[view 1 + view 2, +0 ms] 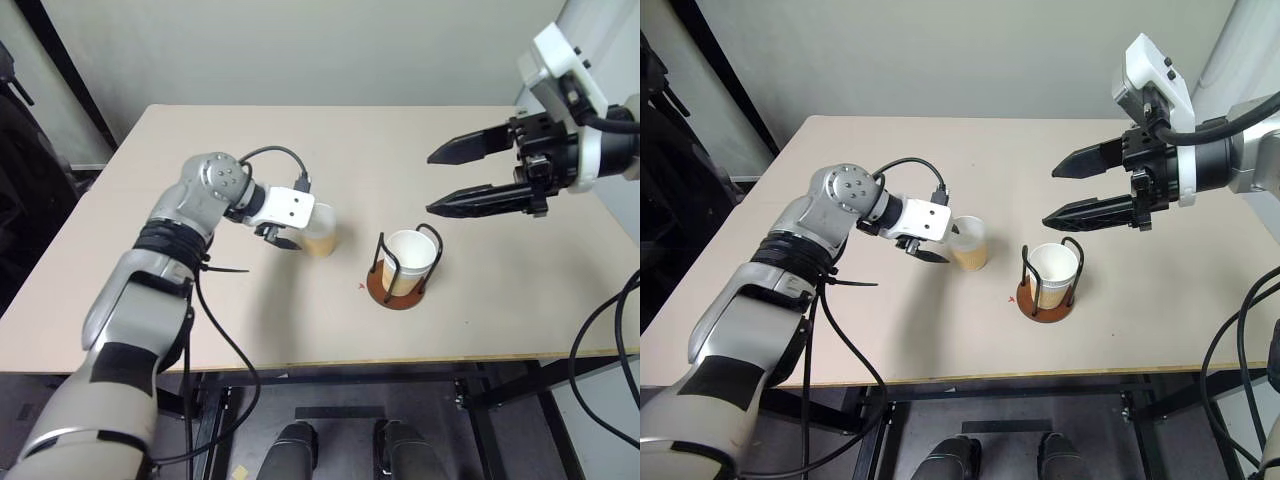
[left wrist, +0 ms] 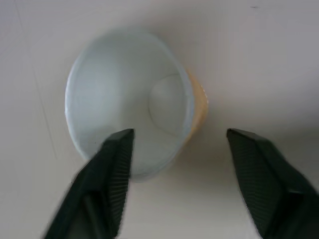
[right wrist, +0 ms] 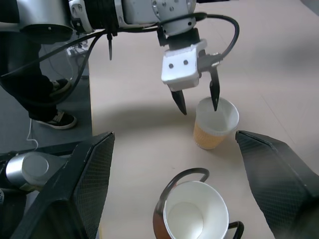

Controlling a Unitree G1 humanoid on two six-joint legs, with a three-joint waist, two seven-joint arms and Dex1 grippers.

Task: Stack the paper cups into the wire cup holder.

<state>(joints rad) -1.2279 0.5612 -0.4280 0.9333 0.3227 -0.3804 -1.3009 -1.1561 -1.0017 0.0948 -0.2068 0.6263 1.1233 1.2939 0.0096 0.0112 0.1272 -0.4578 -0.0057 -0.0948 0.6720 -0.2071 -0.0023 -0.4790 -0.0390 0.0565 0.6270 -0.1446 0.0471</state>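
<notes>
I have my left hand [image 3: 198, 102] straddling the rim of a loose paper cup [image 3: 213, 124]: one finger [image 2: 112, 169] dips inside the mouth, the other [image 2: 264, 174] sits outside the wall, with the jaws partly open and not yet pinching. That cup stands upright mid-desk [image 1: 480, 310]. Just beside it, nearer the desk's front edge, the wire cup holder [image 1: 402, 270] has a second cup [image 1: 408, 258] seated in it. My right hand [image 1: 445, 180] hovers above the holder, spread wide and empty.
</notes>
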